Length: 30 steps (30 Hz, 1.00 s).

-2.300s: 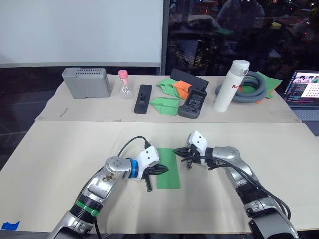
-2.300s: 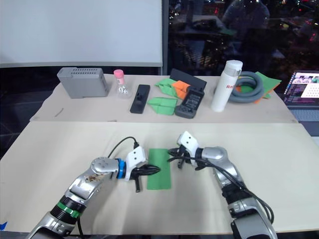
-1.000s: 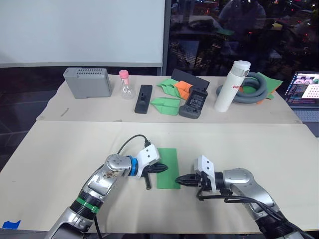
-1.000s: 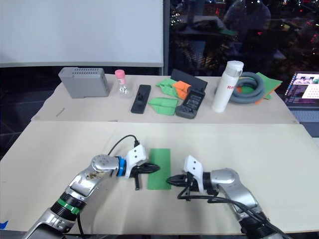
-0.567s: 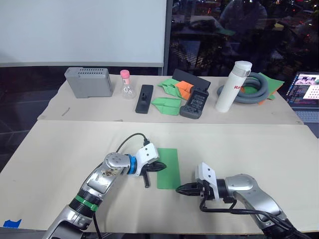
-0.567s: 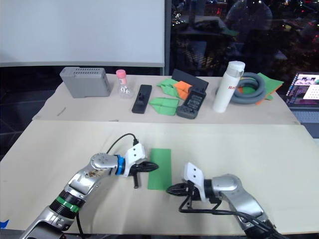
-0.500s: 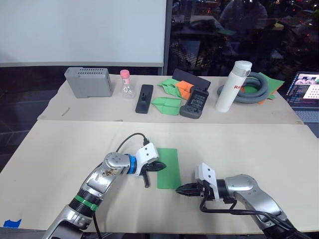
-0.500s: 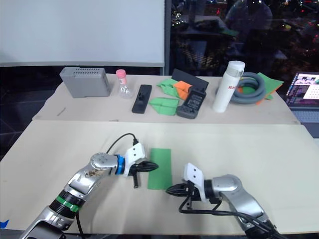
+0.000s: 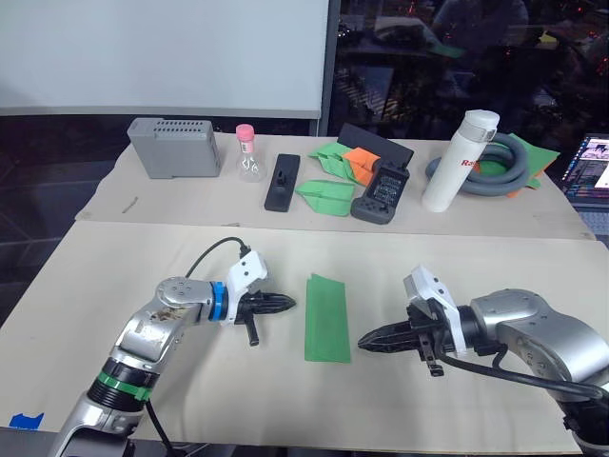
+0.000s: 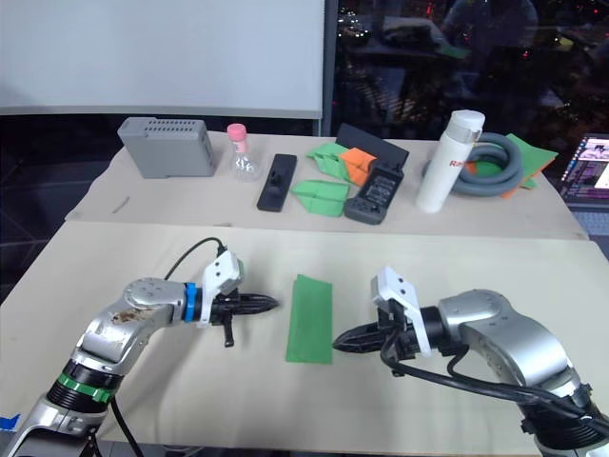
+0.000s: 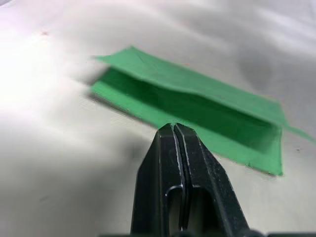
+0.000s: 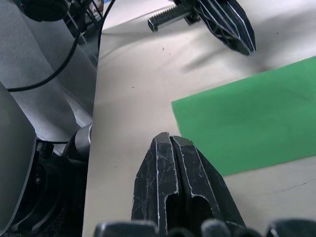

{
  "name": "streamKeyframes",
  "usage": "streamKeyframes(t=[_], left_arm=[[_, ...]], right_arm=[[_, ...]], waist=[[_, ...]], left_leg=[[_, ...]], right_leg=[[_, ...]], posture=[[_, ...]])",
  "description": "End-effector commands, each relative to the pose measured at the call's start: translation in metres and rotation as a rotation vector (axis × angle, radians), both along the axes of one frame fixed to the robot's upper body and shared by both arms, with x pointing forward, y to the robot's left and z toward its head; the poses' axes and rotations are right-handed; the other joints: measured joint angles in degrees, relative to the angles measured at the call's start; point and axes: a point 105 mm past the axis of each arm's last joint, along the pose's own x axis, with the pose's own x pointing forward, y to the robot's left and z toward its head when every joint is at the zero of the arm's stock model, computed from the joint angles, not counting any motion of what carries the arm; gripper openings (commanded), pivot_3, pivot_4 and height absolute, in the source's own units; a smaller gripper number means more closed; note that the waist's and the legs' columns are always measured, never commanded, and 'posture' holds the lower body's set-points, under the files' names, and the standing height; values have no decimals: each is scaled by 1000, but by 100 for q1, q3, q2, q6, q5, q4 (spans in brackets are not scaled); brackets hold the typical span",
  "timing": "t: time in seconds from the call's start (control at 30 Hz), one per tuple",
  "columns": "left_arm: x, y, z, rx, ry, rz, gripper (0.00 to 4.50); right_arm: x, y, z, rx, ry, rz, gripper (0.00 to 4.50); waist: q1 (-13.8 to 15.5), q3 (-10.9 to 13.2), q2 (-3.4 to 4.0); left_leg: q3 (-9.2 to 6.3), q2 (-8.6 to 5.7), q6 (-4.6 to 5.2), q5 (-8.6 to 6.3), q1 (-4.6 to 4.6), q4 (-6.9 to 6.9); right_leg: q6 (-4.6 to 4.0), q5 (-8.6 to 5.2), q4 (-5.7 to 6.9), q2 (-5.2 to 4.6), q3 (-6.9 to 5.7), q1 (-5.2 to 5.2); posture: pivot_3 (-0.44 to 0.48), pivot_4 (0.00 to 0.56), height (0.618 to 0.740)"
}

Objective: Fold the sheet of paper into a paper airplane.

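**Both claws drawn back from the half-folded sheet**

Withdrawn since the earlier frames: the left claw (image 9: 284,303), which was resting on the paper's left edge, is now hovering above the worktop (image 9: 114,276) apart from it; the right claw (image 9: 369,340), which was at the paper's near right corner, is now standing off to its right. The head camera has also shifted, so part of the change is its own.

Item: sheet of paper (image 9: 326,317). Bright green, thin. Lying on the near worktop between the two claws, touched by neither. Now appearing as a narrow upright strip, already folded once lengthwise; the left wrist view is showing the upper layer (image 11: 197,86) lifting off the lower, the flap not lying flat.

Left claw: fingers pressed together, holding nothing, pointing at the sheet's left edge.

Right claw: fingers closed together, empty, tips aimed at the sheet's lower right edge.

Step in hand, as judged: the first centre fold is made and released; the nose corners are not yet turned in, so the task is at an early stage.

Next move, as judged: either pressing the springing flap down to sharpen the crease, or opening the sheet and taking a far corner toward the centre line, one claw pinning while the other is lifting.
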Motion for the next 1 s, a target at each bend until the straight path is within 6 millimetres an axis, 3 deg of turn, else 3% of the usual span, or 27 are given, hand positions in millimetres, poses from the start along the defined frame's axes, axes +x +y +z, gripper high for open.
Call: streamKeyframes(t=[0.03, 0.27, 0.4, 0.67, 1.0], left_arm=[[4, 2, 5, 2, -29, 24, 23], [-1, -37, -8, -24, 11, -82, 23], [3, -61, -8, -52, 21, -135, 23], [5, -93, 1, -115, 24, -226, 23], [4, -113, -37, 18, 68, -268, 23]], right_arm=[[5, -2, 5, -15, -50, -4, 0], [22, -13, 1, -99, -158, -71, 0], [34, -30, 5, -144, -217, -145, 0], [30, -42, 7, -156, -232, -202, 0], [35, -51, 23, -169, -327, -298, 0]], waist=[[0, 0, 0], [31, 1, -2], [33, 2, -3], [23, 2, -4], [29, 3, -5]], left_leg=[[2, -4, 2, -1, 0, 1], [11, -16, 46, -18, -3, 24], [16, -19, 44, -16, -5, 33], [16, -16, 45, -16, -5, 39], [17, -16, 53, -19, -4, 51]], right_leg=[[1, 0, 0, 12, -3, 2], [9, 5, 1, 22, -7, 8], [11, 5, 5, 30, -8, 8], [13, 6, 10, 40, -10, 11], [15, 7, 15, 46, -4, 15]], posture=[[0, 150, 740], [0, 150, 740], [0, 150, 740], [0, 150, 740], [0, 150, 740]])
